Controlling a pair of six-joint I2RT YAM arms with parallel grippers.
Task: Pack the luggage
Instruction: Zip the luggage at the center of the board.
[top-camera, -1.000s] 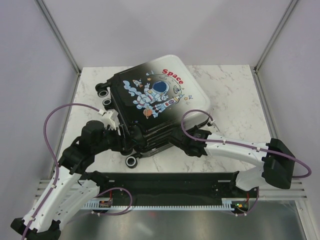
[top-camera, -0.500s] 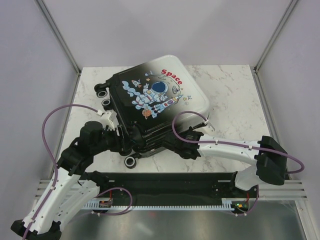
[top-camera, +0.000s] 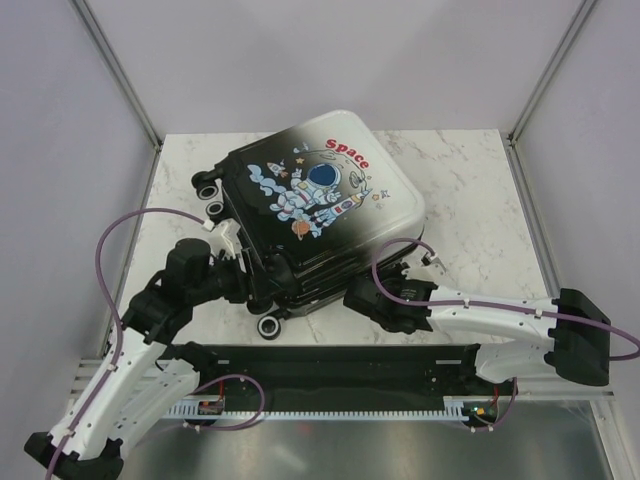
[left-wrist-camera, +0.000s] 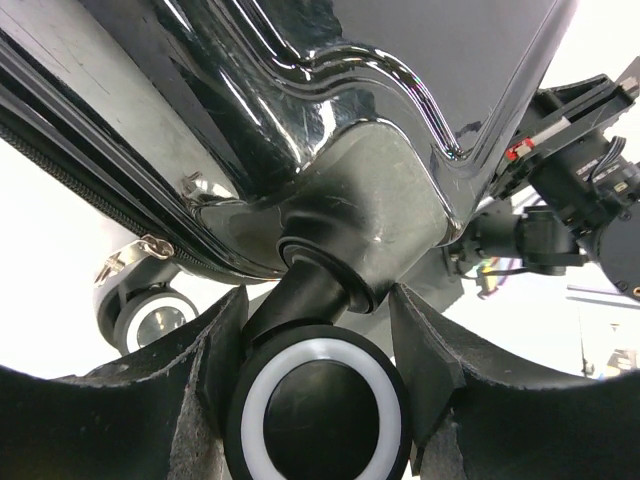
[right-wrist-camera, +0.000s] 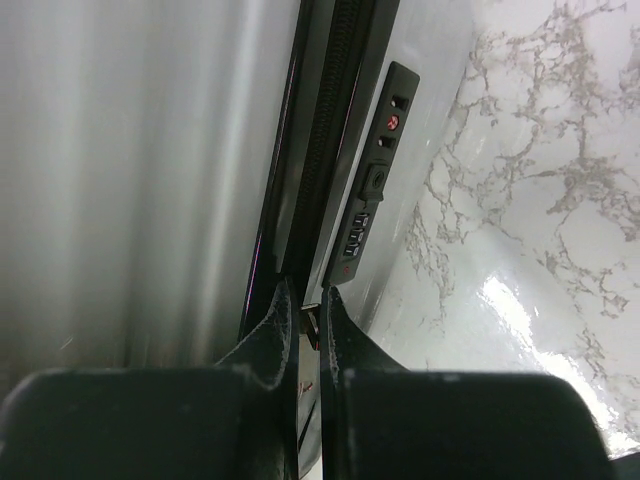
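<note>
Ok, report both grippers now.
Left gripper: closed on a wheel of the luggage.
Right gripper: closed, pinching what looks like the zipper pull.

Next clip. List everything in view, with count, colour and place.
luggage: one, black fading to white, astronaut print, lying flat mid-table.
wheels: four, black with white rings, on the luggage's left end; three show from above.
combination lock: one, black, on the luggage's side beside the zip.
table: one, white marble, under everything.
cables: two, purple, looping off the arms.
left tool: one, black, clamped round the fourth wheel.
right tool: one, black, shut on what looks like the zip pull.
</note>
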